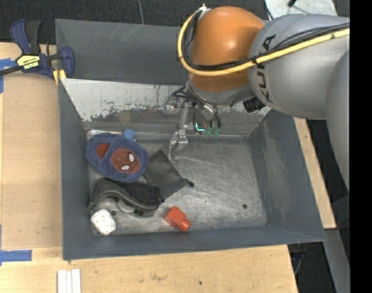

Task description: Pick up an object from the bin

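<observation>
The claw (187,133) hangs near the back wall of the bin (72,163); whether it stands apart or together cannot be told. Nearest lies a black flat sheet (166,173), touching a blue spider-face toy (115,156). Centre over one item (avoid overlapped edges), descend vertically, then close.

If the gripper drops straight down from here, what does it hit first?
Likely the bare bin floor below the gripper. The black sheet lies close by, and depth is unclear, so it might clip that.

Robotics lab, KUKA arm (295,60) (orange wrist cover (225,35)) over a scuffed grey metal bin (72,182)
</observation>
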Robot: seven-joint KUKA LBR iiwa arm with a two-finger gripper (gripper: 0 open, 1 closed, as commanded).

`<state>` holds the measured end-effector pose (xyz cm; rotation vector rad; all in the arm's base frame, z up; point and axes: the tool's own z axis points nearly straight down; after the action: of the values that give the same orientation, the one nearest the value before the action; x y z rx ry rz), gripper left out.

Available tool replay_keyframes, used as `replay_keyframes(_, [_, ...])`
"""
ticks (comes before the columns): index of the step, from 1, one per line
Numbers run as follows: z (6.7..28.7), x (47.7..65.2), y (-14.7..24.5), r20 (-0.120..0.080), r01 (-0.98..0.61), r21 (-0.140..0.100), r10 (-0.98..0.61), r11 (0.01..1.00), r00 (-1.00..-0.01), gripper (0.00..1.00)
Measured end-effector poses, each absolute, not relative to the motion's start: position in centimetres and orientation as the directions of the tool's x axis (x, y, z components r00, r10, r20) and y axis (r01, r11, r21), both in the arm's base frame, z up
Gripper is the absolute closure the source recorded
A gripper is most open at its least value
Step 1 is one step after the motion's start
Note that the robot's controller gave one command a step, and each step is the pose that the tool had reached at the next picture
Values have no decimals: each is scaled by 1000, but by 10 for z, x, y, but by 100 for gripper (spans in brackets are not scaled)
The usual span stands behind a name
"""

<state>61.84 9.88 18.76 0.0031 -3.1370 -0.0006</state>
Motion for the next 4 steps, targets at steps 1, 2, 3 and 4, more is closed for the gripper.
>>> replay_keyframes(1, [73,575,92,-12,82,4,82,997,-997,0])
replay_keyframes(2, [74,615,68,1,335,7,335,942,-942,0])
replay_keyframes(3, [77,616,69,-2,332,4,332,943,-943,0])
replay_keyframes(4, [77,616,70,-3,330,3,330,944,-944,0])
